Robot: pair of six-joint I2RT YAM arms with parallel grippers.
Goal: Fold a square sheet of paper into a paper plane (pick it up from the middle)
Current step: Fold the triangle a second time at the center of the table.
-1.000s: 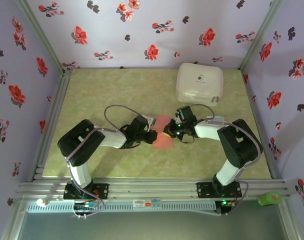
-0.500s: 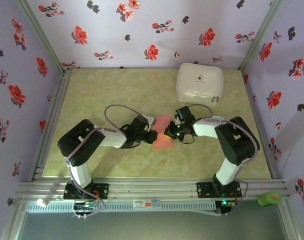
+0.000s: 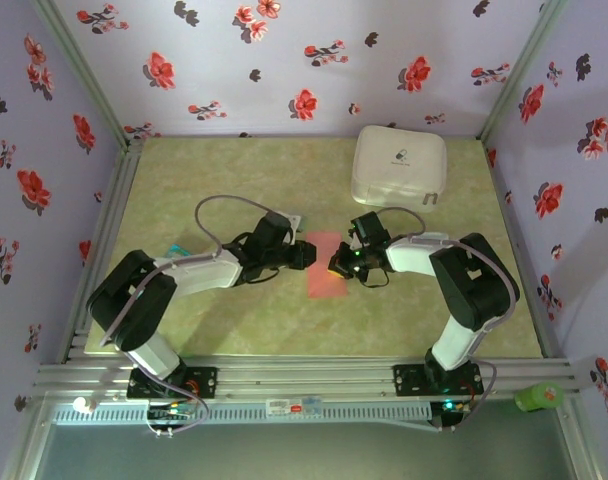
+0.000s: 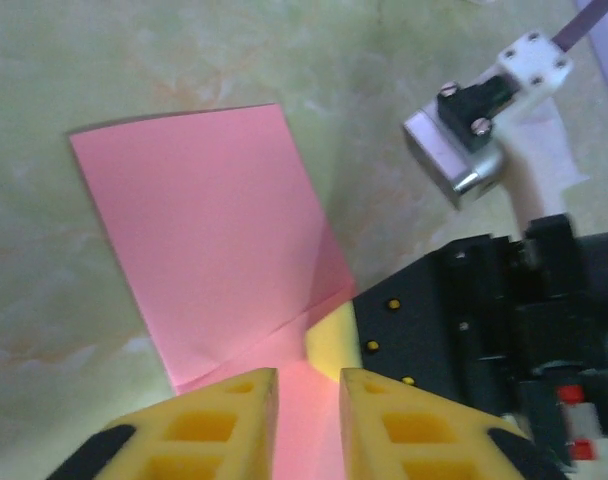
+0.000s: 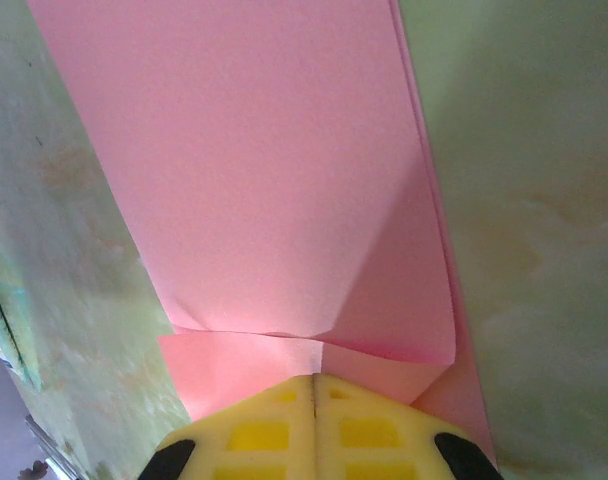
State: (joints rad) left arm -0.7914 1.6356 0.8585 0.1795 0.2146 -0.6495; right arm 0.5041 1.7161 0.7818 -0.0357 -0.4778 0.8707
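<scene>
Pinching an edge of the square sheet of paper [image 5: 284, 180], the right gripper [image 5: 314, 382] is clamped tight; left gripper [image 4: 306, 378] stands slightly ajar just beside it. Sheet lies mid-table, seemingly folded in half, nose and wings to come

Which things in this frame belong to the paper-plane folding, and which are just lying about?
Part of the job:
- salmon-red folded sheet of paper, lying mid-table
- left gripper, jaws slightly apart over the paper
- right gripper, shut on the paper's edge

Lying about:
- white rounded-square case, back right, untouched
- small green object, near right corner
</scene>
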